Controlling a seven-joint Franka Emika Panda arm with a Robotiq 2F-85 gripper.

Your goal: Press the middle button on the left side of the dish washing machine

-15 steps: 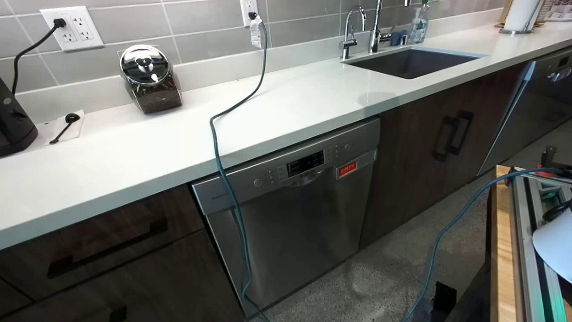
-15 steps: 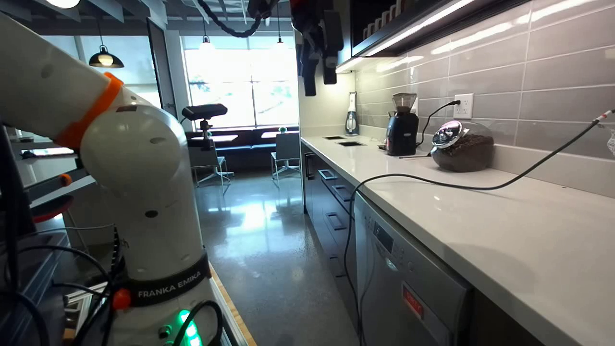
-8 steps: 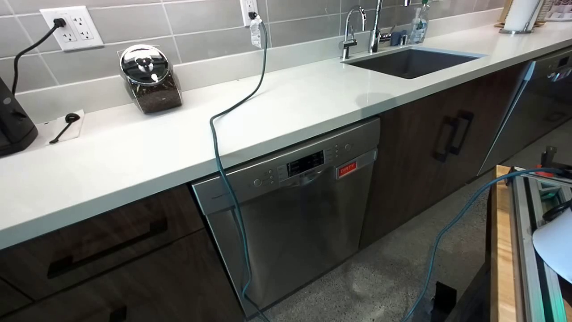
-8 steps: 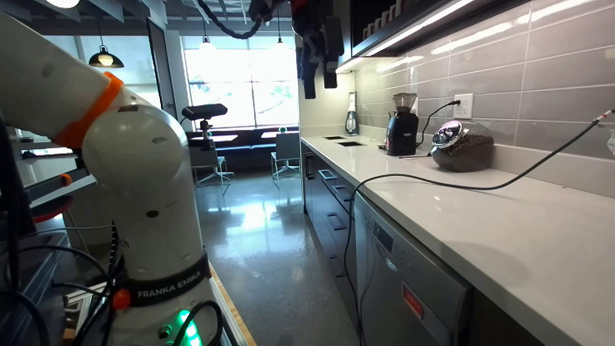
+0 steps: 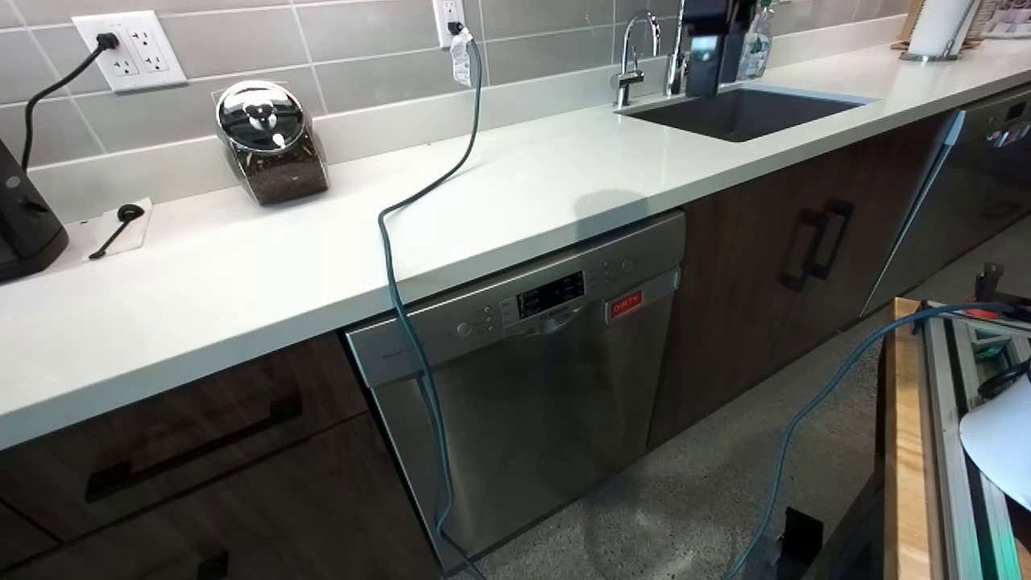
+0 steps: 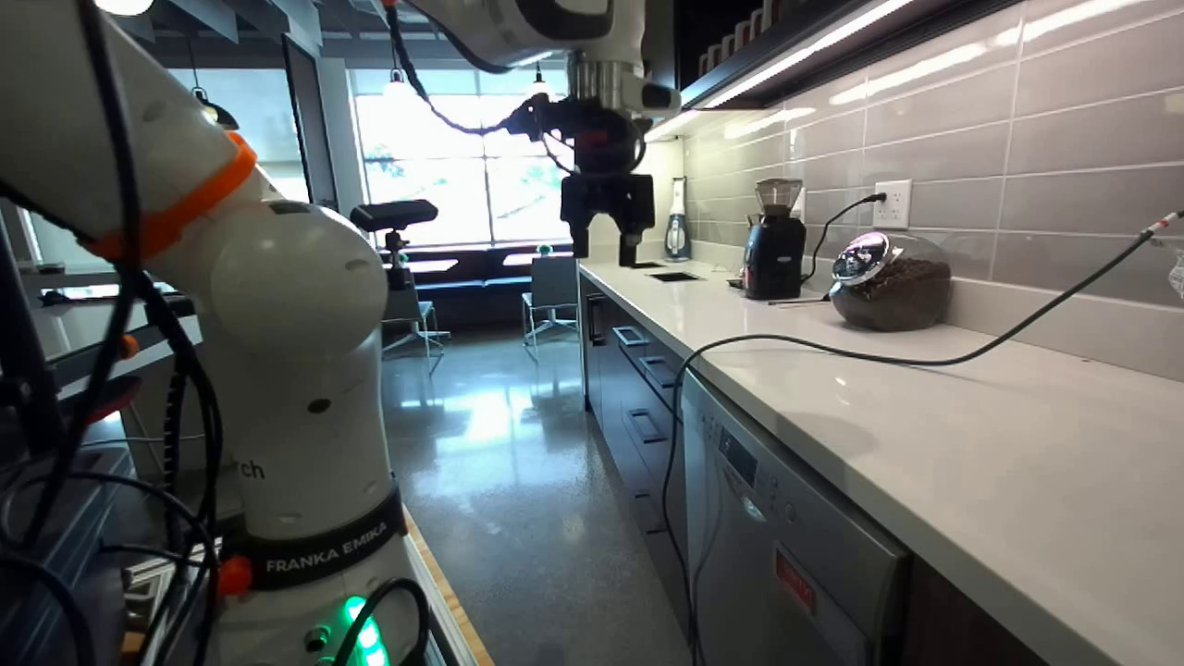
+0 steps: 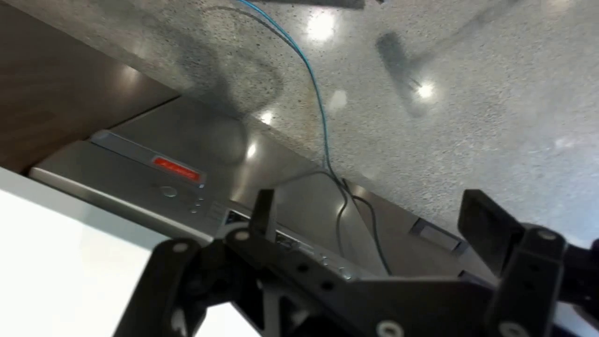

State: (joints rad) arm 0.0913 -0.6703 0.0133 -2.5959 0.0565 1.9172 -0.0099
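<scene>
The dish washing machine [image 5: 548, 411] is a brushed steel front under the counter, also seen in an exterior view [image 6: 740, 583] and the wrist view [image 7: 210, 135]. Its control strip has a dark display [image 5: 551, 296], a red sticker [image 5: 625, 304], and a column of small left-side buttons [image 5: 488, 319] beside a round one [image 5: 464, 329]. In the wrist view the left buttons [image 7: 323, 259] show just beyond the gripper's body, and a finger partly covers the display. My gripper [image 6: 605, 255] points down, open and empty, above and apart from the machine; its fingers span the wrist view [image 7: 369, 201].
A cable [image 5: 435, 403] hangs from the wall outlet over the white counter [image 5: 515, 201] and down the machine's left part. A glass jar [image 5: 274, 145] and a black grinder [image 6: 775, 250] stand on the counter. Dark drawers [image 5: 193, 435] adjoin the machine. An upper cabinet [image 6: 740, 55] overhangs.
The arm has swung and lowered the gripper, which now shows fully in an exterior view and at the top edge in another. Its shadow on the counter has shifted. The machine looks unchanged.
</scene>
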